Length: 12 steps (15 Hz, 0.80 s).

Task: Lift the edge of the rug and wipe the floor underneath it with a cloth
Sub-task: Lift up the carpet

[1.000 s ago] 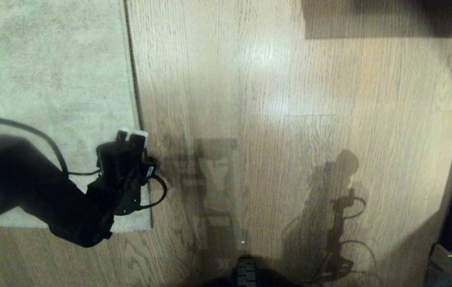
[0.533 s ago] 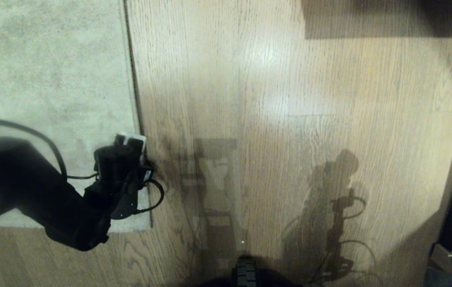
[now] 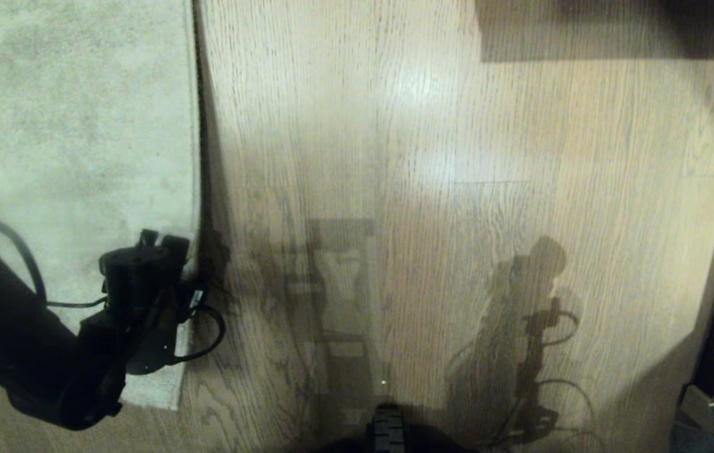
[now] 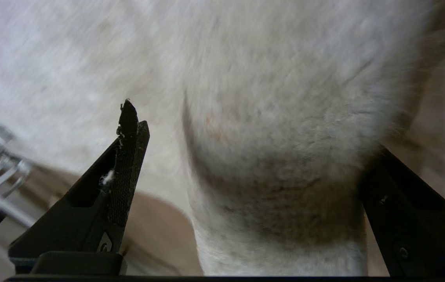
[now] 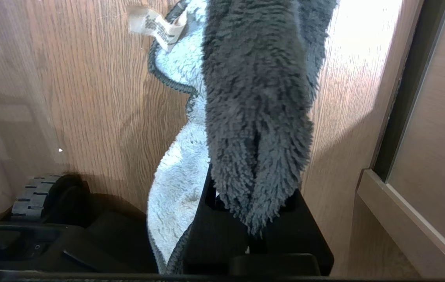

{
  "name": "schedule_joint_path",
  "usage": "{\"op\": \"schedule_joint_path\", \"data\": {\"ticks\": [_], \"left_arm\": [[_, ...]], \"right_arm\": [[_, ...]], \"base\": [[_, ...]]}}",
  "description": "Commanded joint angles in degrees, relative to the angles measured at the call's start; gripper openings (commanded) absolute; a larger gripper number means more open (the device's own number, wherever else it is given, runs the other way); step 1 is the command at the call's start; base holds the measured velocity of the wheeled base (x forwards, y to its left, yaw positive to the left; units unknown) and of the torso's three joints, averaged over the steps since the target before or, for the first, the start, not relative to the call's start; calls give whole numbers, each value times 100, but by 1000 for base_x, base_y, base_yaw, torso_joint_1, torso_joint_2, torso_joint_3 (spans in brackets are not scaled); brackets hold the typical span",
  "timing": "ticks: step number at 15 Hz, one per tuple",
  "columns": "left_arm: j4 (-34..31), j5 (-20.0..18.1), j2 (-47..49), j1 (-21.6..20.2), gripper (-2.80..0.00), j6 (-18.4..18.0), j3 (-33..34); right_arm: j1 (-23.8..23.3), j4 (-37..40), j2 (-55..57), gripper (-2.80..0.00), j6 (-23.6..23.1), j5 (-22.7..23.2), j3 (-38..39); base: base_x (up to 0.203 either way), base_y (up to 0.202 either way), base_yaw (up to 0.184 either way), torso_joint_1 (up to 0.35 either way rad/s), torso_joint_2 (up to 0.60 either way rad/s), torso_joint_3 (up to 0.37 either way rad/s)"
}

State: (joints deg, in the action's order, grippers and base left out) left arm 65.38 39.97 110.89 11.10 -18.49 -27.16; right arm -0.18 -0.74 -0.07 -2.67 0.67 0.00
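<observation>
Down at the lower left of the head view, the black left gripper [image 3: 165,242] sits right at the rug edge [image 3: 192,189], the long border of the big pale beige-grey short-pile rug that fills the upper left. In the left wrist view that gripper [image 4: 246,156] has its fingers [image 4: 128,164] spread as wide as they go, and a fold of the pale rug pile bulges up between them, one finger on each side of it. The fold is bunched and raised, with a dark crease down one flank. Whether the fingers actually press on the pile I cannot tell.

Beside the border lies the floor [image 3: 457,189], light brown glossy wood-grain planks with dark streaky grain, carrying shadows of the robot's arms and a bright patch of glare. The rug's near corner [image 3: 168,390] ends short of the bottom of the view, with bare planks below it.

Over on the other side, the right gripper [image 5: 251,219] shows clearly only in its own wrist view. Its fingers are pinched together on the cloth [image 5: 253,109], a small fluffy rag, dark grey on one face and pale blue-white on the other, with a cream care label [image 5: 155,25] at its far end. The rag hangs free above the planks [image 5: 69,78], near a pale wooden baseboard [image 5: 398,219].
</observation>
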Motion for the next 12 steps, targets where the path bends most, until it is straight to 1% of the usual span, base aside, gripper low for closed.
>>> {"op": "schedule_joint_path", "data": {"ticks": [1, 4, 6, 8, 12], "left_arm": [[45, 29, -306, -142, 0, -14, 244], [45, 22, -633, -278, 0, -22, 609], [45, 12, -793, -292, 0, -23, 796], [45, -68, -841, -284, 0, -23, 852], [53, -77, -849, -277, 0, -14, 992]], "right_arm": [[1, -5, 7, -280, 3, 3, 0], [1, -5, 7, -280, -5, 3, 0], [1, -5, 7, -280, 3, 3, 0], [1, -5, 7, -280, -5, 3, 0], [1, -5, 7, -280, -5, 3, 0]], "base": [[0, 0, 0, 0, 0, 0], [0, 0, 0, 0, 0, 0], [0, 0, 0, 0, 0, 0], [0, 0, 0, 0, 0, 0], [0, 0, 0, 0, 0, 0]]}}
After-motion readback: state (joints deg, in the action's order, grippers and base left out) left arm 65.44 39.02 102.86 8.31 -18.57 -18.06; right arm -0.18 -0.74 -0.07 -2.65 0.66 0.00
